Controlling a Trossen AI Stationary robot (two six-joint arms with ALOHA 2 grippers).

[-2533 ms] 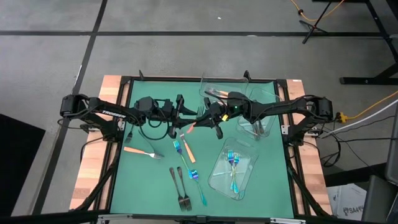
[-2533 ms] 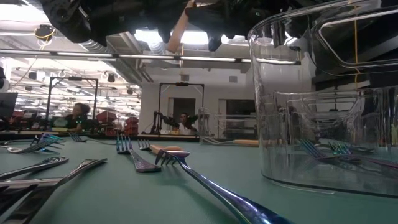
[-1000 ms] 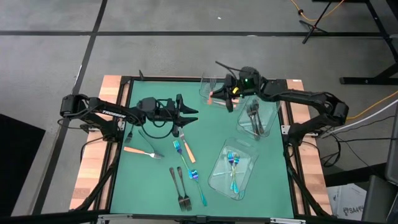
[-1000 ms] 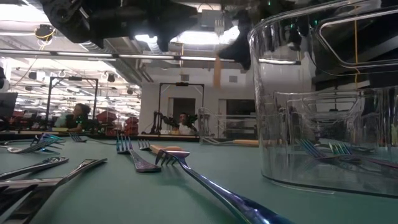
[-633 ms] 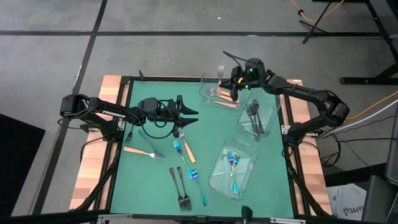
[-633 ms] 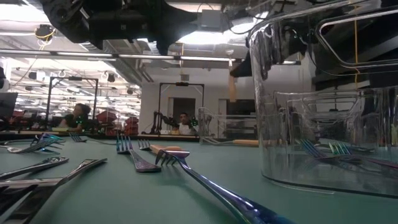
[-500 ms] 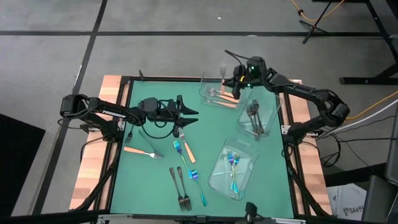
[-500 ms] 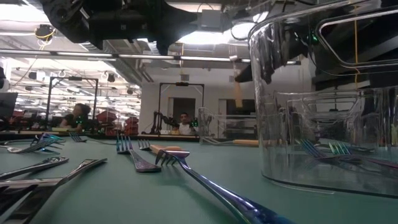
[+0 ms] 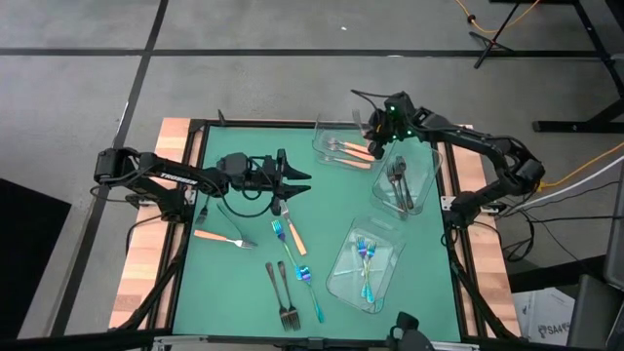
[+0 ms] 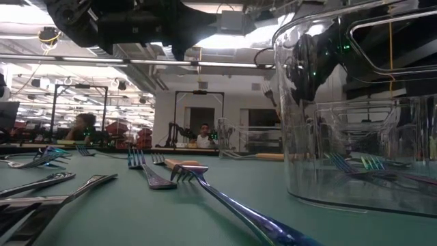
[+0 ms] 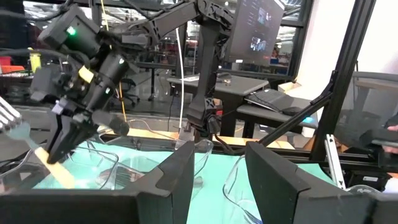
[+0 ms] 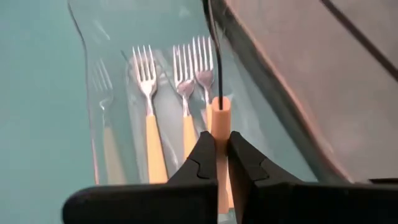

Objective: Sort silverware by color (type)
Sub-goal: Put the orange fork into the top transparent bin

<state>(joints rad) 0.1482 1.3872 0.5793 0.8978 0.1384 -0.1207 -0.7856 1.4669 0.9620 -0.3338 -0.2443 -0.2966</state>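
An orange-handled fork (image 12: 220, 134) is clenched by its handle in the right gripper (image 9: 370, 131), above the clear tray (image 9: 325, 156) at upper centre of the high view. The left gripper (image 9: 304, 181) is held spread and empty, left of centre.

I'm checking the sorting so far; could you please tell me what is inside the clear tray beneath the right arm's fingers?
The clear tray holds orange-handled forks, heads pointing the same way. The right gripper grips one more orange-handled fork above them; its fingers hide the lower handles, so no exact count.
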